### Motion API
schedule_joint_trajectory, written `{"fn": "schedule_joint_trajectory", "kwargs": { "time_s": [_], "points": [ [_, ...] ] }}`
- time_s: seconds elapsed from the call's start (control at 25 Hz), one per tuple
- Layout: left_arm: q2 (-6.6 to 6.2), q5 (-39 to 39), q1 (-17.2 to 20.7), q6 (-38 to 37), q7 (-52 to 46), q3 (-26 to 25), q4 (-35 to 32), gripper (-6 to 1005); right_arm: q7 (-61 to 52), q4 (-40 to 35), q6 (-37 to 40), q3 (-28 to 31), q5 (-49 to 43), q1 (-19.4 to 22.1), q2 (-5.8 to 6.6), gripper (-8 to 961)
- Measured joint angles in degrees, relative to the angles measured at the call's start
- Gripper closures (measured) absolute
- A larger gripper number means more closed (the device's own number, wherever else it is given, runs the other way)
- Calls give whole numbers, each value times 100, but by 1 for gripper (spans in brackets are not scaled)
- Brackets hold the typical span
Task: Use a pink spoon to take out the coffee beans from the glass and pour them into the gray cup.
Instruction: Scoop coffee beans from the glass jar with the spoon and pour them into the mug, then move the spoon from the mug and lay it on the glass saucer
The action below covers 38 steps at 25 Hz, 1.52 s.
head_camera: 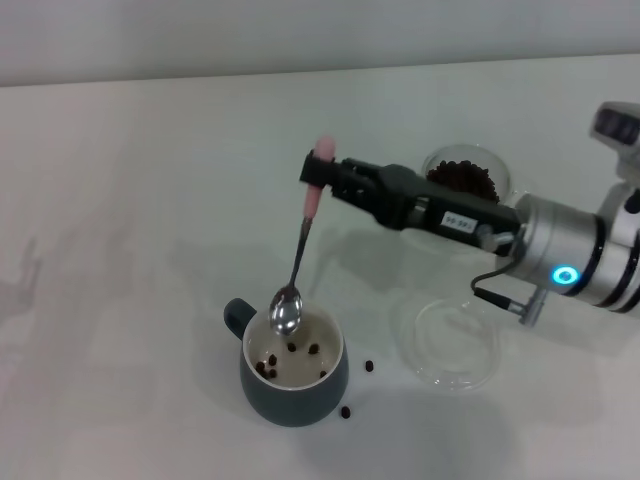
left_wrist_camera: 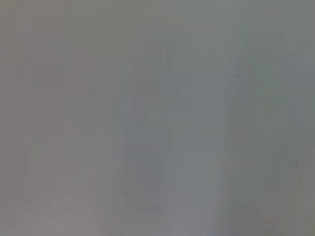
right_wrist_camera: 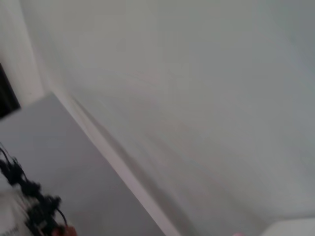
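In the head view my right gripper (head_camera: 322,170) is shut on the pale pink handle of the pink spoon (head_camera: 297,262). The spoon hangs nearly upright with its silver bowl just over the rim of the gray cup (head_camera: 292,378). The spoon bowl looks empty. A few coffee beans (head_camera: 291,358) lie on the cup's off-white bottom. The glass (head_camera: 466,175) stands behind my right arm with a dark heap of beans in it, partly hidden by the arm. My left gripper is out of view. The wrist views show mostly bare surface.
A flat shallow clear dish (head_camera: 446,343) lies to the right of the gray cup, under my right forearm. Two stray beans (head_camera: 368,367) lie on the white table beside the cup.
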<state>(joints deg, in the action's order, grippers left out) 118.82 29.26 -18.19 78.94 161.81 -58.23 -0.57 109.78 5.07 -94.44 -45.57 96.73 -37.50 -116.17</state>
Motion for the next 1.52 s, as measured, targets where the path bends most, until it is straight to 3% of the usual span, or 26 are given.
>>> {"fn": "schedule_joint_trajectory", "kwargs": {
  "time_s": [0.32,0.8,1.52],
  "points": [
    [-4,1,-1,-2,6,8,5,434,-546,-597,-215,181,12,520,55,805],
    [-15,1,-53,-1,9,23,-30,434,-1160,-1677,278,240,-21,1651,214,805],
    [-18,-34,-125,-4,9,41,-40,433,-1112,-1688,1009,179,-219,1929,202,806]
  ]
}}
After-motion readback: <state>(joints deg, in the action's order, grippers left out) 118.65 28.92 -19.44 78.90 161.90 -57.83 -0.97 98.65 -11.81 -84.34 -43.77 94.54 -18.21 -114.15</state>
